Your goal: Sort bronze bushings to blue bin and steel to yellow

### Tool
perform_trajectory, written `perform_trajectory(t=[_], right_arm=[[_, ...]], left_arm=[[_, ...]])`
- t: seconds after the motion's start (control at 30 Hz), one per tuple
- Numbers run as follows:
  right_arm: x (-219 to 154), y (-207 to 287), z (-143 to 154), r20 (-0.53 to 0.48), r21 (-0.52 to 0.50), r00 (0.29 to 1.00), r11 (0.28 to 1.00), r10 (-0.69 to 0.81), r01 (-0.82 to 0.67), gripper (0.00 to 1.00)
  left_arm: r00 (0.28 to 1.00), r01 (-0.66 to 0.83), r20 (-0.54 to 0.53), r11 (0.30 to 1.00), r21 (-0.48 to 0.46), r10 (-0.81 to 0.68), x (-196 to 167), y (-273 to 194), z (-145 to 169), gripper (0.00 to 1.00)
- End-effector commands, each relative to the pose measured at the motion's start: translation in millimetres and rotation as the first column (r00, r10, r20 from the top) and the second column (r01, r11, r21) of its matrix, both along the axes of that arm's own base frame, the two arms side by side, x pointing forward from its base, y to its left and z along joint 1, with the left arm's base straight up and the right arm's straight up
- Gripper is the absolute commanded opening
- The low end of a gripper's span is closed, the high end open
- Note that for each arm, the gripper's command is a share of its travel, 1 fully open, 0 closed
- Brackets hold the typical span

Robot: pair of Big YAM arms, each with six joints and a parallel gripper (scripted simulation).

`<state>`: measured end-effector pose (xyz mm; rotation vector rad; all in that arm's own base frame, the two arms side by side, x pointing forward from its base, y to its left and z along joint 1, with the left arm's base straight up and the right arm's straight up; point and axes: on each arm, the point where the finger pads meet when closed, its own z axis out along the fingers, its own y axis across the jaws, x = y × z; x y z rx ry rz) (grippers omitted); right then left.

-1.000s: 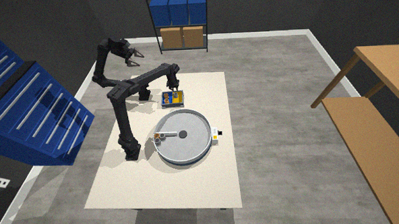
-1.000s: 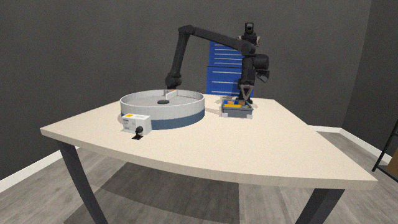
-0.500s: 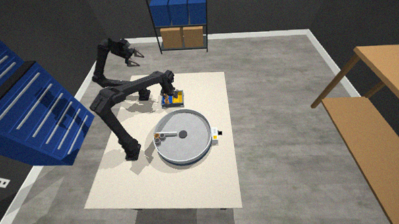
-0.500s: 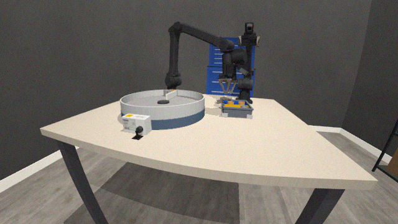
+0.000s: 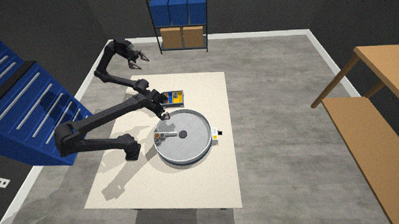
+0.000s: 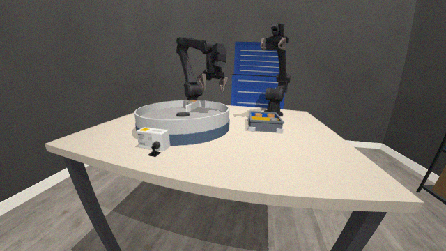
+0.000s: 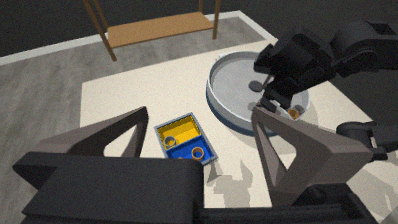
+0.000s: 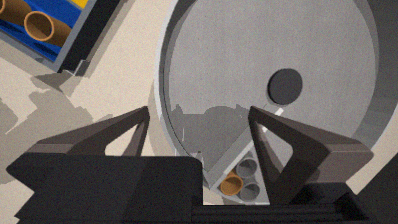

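On the turntable (image 5: 194, 146) (image 6: 181, 127) (image 8: 225, 60), a bronze bushing (image 5: 157, 135) (image 7: 293, 114) (image 8: 231, 185) and two steel bushings (image 8: 247, 167) (image 8: 249, 190) stand clustered beside the divider near the rim. The blue bin (image 7: 182, 151) holds two bronze bushings (image 6: 258, 114) (image 6: 270, 115). The yellow bin (image 7: 186, 128) beside it holds a steel bushing (image 5: 175, 95) (image 7: 170, 139). My right gripper (image 5: 166, 117) (image 6: 213, 90) (image 8: 198, 111) is open and empty above the turntable's rim on the bin side. My left gripper (image 5: 145, 64) (image 6: 273, 49) (image 7: 199, 112) is open and empty, raised high behind the bins.
A light divider bar (image 5: 169, 134) (image 8: 242, 155) runs from near the dark hub (image 5: 183, 134) (image 8: 285, 86) to the rim. The turntable's wall stands up all round. A white box (image 5: 215, 135) (image 6: 153, 137) sits against its far side from the arms. The right arm reaches between the bins and the turntable.
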<state>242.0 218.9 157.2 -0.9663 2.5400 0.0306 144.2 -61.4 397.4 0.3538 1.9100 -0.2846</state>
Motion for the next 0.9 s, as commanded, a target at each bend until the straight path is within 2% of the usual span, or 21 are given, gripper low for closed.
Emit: perform_trajectory(t=[0.0,0.1,0.17,0.2,0.27,0.4,0.5,0.67,0.73,0.77,0.87], right_arm=[[3.7,-48.7,26.7,0.042,0.092,0.986,0.983,-0.164,0.160,1.00],[1.4,-78.1,32.6,0.066,0.113,0.974,0.972,-0.216,0.208,1.00],[1.4,-78.1,32.6,0.066,0.113,0.974,0.972,-0.216,0.208,1.00],[5.8,-82.5,47.9,0.090,0.139,0.968,0.966,-0.233,0.219,1.00],[-0.8,-104.4,38.1,0.081,0.140,0.958,0.954,-0.276,0.263,1.00],[-4.1,-135.7,44.5,0.094,0.178,0.930,0.925,-0.356,0.336,1.00],[-2.4,-153.0,62.5,0.119,0.222,0.905,0.899,-0.408,0.377,1.00],[-4.3,-165.9,56.1,0.096,0.229,0.889,0.879,-0.447,0.418,1.00],[-4.3,-165.9,56.1,0.096,0.229,0.889,0.879,-0.447,0.418,1.00],[-3.1,-166.8,56.7,0.100,0.236,0.886,0.876,-0.453,0.421,1.00],[-3.0,-166.9,56.7,0.095,0.244,0.881,0.869,-0.464,0.431,1.00]], left_arm=[[0.995,0.095,0.042,0.995,0.011,-0.095,35.1,-32.8,5.8,1.00],[0.981,0.184,0.060,0.983,-0.013,-0.183,43.2,-58.0,4.5,1.00],[0.981,0.184,0.060,0.983,-0.013,-0.183,43.2,-58.0,4.5,1.00],[0.972,0.224,0.070,0.974,-0.018,-0.222,48.2,-73.4,2.4,1.00],[0.949,0.305,0.090,0.952,-0.021,-0.302,52.3,-101.4,-1.9,1.00],[0.878,0.467,0.136,0.883,-0.035,-0.459,44.5,-164.6,-13.8,1.00],[0.819,0.563,0.163,0.825,-0.046,-0.550,29.0,-202.1,-23.3,1.00],[0.770,0.629,0.179,0.775,-0.054,-0.612,13.7,-226.0,-30.9,1.00],[0.770,0.629,0.179,0.775,-0.054,-0.612,13.7,-226.0,-30.9,1.00],[0.768,0.628,0.209,0.776,-0.061,-0.605,13.4,-223.0,-17.4,1.00],[0.767,0.630,0.205,0.775,-0.060,-0.608,13.0,-223.7,-20.5,1.00]])
